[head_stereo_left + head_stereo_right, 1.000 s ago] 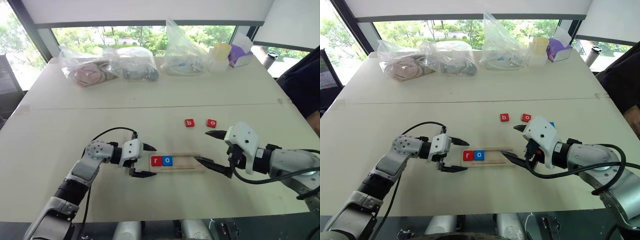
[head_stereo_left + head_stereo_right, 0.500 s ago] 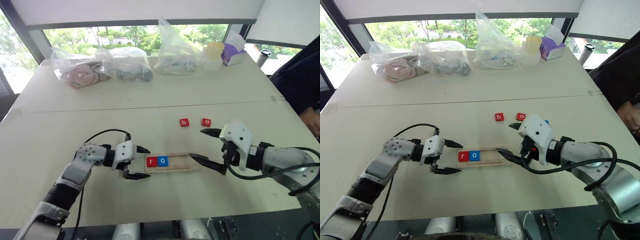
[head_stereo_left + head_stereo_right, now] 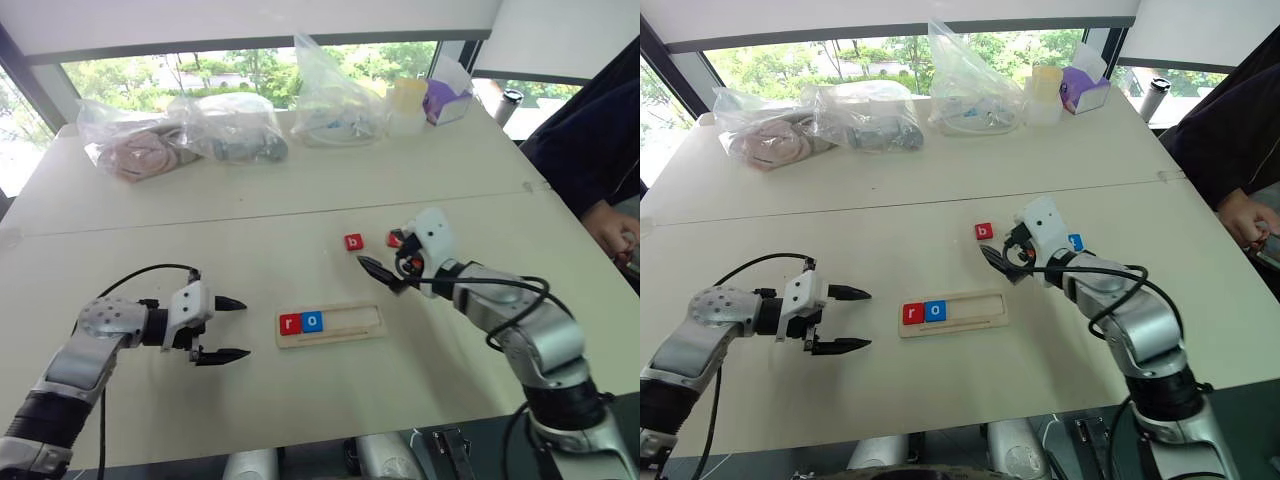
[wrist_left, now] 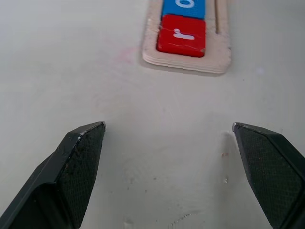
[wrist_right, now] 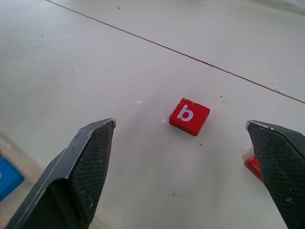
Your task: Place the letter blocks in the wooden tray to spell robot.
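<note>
Hovering spread right gripper (image 3: 383, 262) near red b block (image 3: 353, 242); left gripper (image 3: 232, 328) spread, apart from wooden tray (image 3: 355, 325) holding r block (image 3: 290, 323), o block (image 3: 312, 322)

Left tool (image 3: 232, 328) away from wooden tray (image 3: 330, 324); right tool (image 3: 383, 262) up beside b block (image 3: 353, 242).

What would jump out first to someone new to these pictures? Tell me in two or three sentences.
The wooden tray at the table's middle, holding a red r block and a blue o block at its left end, with the rest of its slot unfilled. Beyond it, the right hand hangs open beside a loose red b block. The left hand waits open to the tray's left, holding nothing.
</note>
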Controlling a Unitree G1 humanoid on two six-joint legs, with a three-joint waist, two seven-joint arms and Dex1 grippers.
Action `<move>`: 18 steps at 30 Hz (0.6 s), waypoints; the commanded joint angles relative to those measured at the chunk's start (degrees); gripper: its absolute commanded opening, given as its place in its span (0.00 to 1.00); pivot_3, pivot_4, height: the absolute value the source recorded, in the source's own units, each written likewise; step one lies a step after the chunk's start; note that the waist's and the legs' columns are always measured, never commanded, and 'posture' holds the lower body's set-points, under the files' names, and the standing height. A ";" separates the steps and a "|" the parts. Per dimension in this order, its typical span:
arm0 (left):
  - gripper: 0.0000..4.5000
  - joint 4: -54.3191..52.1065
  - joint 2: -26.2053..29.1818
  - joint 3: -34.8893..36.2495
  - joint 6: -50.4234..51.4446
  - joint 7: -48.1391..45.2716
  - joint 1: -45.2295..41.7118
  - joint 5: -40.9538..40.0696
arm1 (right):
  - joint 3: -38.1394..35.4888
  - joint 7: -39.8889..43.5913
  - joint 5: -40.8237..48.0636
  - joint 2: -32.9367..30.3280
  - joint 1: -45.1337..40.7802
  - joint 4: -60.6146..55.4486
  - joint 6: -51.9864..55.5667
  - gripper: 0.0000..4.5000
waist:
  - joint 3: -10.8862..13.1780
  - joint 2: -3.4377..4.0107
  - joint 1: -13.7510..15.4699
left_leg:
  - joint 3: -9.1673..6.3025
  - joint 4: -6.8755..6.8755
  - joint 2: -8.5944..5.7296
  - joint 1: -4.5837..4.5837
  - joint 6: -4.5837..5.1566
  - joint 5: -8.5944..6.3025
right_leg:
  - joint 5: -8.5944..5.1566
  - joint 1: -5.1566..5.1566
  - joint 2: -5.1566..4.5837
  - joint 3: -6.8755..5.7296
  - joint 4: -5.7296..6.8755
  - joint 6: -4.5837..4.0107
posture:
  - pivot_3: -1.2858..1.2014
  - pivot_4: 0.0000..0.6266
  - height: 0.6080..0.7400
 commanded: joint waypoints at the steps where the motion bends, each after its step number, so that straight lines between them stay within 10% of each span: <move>1: 0.99 -5.45 -0.21 3.40 5.40 1.82 -0.61 -4.59 | 0.74 -3.52 -3.19 3.80 -3.35 3.91 -0.41 1.00 | 0.00 -0.01 0.05 | -0.02 0.14 0.00 -0.17 0.00 0.00 | 0.01 -0.17 0.00 0.00 0.17 -0.01 | 0.52 0.24 1.00; 18: 0.99 -16.61 -2.28 5.17 15.64 8.81 0.02 -9.00 | -0.66 -12.18 -10.57 18.38 -9.76 22.51 -3.07 1.00 | 0.01 -0.01 0.00 | -0.07 0.23 -0.10 -0.43 -0.01 0.01 | 0.16 -0.42 0.04 0.00 0.28 0.13 | 0.52 0.24 1.00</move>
